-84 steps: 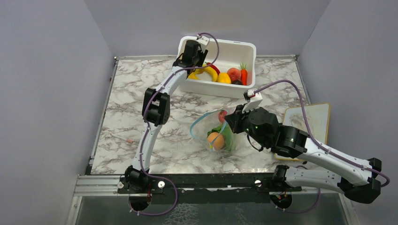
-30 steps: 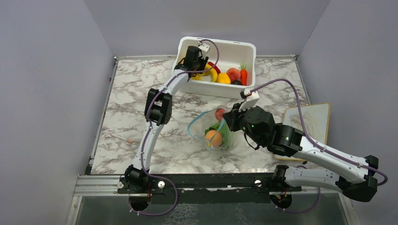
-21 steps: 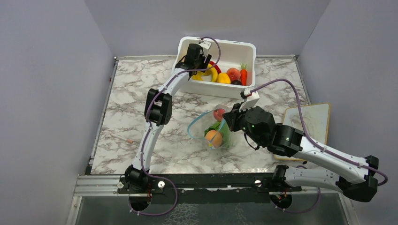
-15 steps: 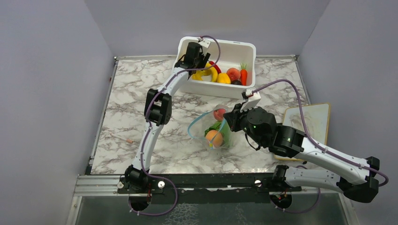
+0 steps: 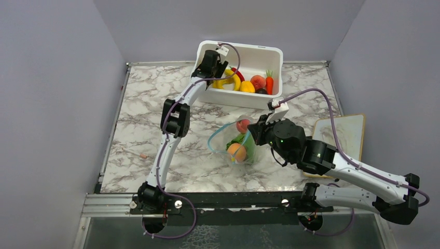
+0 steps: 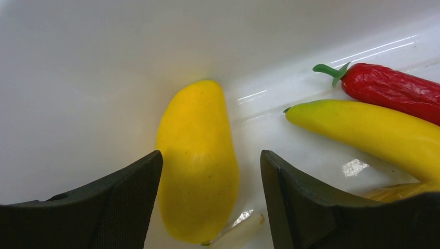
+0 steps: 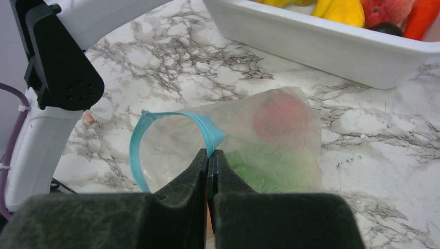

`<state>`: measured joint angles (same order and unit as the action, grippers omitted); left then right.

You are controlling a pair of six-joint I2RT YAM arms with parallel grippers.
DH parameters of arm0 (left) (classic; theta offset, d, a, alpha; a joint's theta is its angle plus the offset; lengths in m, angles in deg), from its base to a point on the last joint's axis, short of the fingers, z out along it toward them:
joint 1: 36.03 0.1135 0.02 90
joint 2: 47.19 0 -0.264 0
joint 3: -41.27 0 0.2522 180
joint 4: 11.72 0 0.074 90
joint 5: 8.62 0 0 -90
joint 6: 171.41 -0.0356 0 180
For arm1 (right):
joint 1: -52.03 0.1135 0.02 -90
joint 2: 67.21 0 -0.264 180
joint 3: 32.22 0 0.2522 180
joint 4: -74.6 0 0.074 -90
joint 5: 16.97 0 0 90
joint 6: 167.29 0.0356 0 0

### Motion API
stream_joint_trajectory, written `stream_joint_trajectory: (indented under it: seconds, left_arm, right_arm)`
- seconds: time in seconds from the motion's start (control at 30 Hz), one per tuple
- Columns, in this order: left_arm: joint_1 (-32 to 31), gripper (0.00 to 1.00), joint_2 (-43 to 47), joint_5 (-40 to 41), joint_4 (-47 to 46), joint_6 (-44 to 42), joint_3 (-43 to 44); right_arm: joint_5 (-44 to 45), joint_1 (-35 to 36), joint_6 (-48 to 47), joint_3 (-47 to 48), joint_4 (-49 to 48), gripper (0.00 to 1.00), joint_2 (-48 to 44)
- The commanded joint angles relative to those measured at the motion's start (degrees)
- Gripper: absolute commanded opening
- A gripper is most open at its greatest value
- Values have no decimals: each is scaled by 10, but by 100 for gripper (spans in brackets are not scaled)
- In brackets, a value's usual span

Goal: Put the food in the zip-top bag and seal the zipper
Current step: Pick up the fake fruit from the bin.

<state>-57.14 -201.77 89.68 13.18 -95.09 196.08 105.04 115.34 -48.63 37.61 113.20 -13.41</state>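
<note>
My left gripper (image 5: 211,65) reaches into the white tub (image 5: 259,52). It is open (image 6: 210,155), its jaws on either side of a yellow oval fruit (image 6: 197,166) without touching it. A banana (image 6: 373,129) and a red pepper (image 6: 394,88) lie beside that fruit. The zip-top bag (image 5: 238,142) lies mid-table with its mouth open. Through its plastic show two peaches (image 5: 237,153) and a green lettuce (image 7: 275,168). My right gripper (image 7: 210,155) is shut on the light-blue zipper (image 7: 136,150) at the bag's rim and holds it up.
The tub also holds a yellow fruit (image 5: 247,86), a peach (image 5: 258,82) and a carrot (image 5: 269,83). A white board (image 5: 345,132) lies at the table's right edge. A small thin object (image 5: 136,153) lies near the left edge. Grey walls enclose the table.
My left gripper has opened inside the tub and shifted slightly. The right gripper still pinches the bag's rim, almost in the same place.
</note>
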Motion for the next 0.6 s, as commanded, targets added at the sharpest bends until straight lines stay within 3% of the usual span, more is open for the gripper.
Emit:
stream_joint_trajectory:
  seconds: [0.0, 0.1, 0.23, 0.43, 0.57]
  left_arm:
    - [2, 72, -47, 12, 9, -5, 12]
    - [4, 68, -62, 21, 13, 0, 14]
    - [3, 42, -58, -14, 23, 28, 7]
    - [-21, 45, 3, -77, 31, 55, -50]
    - [-35, 46, 12, -95, 60, 87, -43]
  right_arm:
    - [30, 2, -4, -25, -51, 1, -26]
    - [20, 2, -18, -30, -61, 1, -37]
    - [0, 2, -6, -20, -25, 1, -24]
    - [-1, 2, 3, -39, -28, 1, -56]
    - [-1, 2, 1, -45, -25, 1, -72]
